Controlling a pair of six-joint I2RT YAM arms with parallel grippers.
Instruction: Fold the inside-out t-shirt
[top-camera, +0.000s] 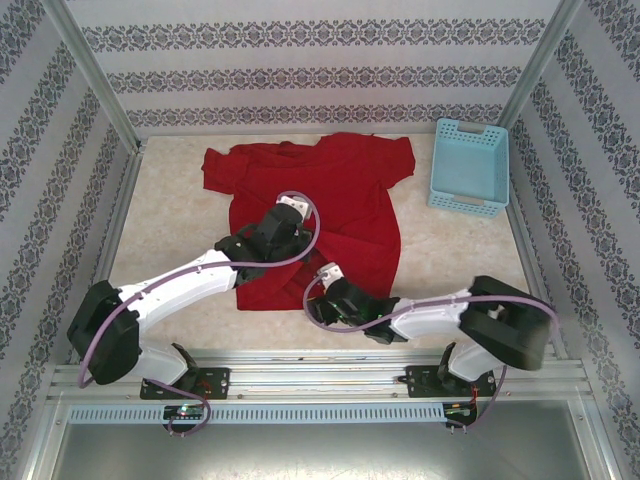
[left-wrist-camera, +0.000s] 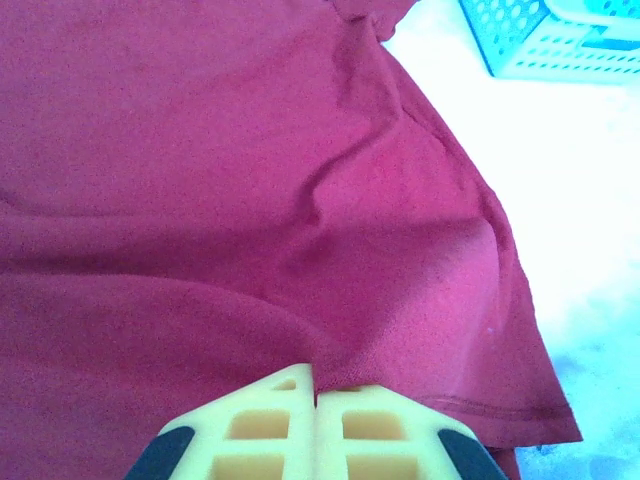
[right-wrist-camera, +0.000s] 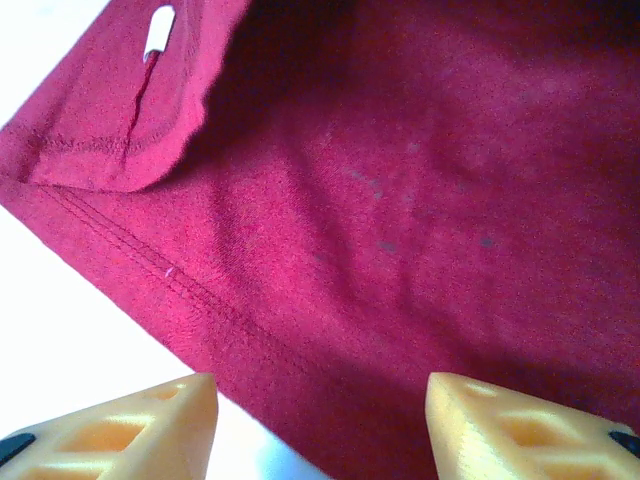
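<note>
Pressed together, the left gripper (left-wrist-camera: 316, 385) clamps a pucker of the red inside-out t-shirt (top-camera: 330, 190), spread wrinkled at the middle of the table (top-camera: 450, 260), while the right gripper (right-wrist-camera: 320, 390) stands with jaws apart over its stitched near hem, bare room lying toward the blue basket (top-camera: 470, 165).

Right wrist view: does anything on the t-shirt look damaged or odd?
Yes. On the t-shirt, the hem corner is flipped over at upper left, with a small white gap that may be a hole. A few faint dark specks mark the cloth mid-frame.
</note>
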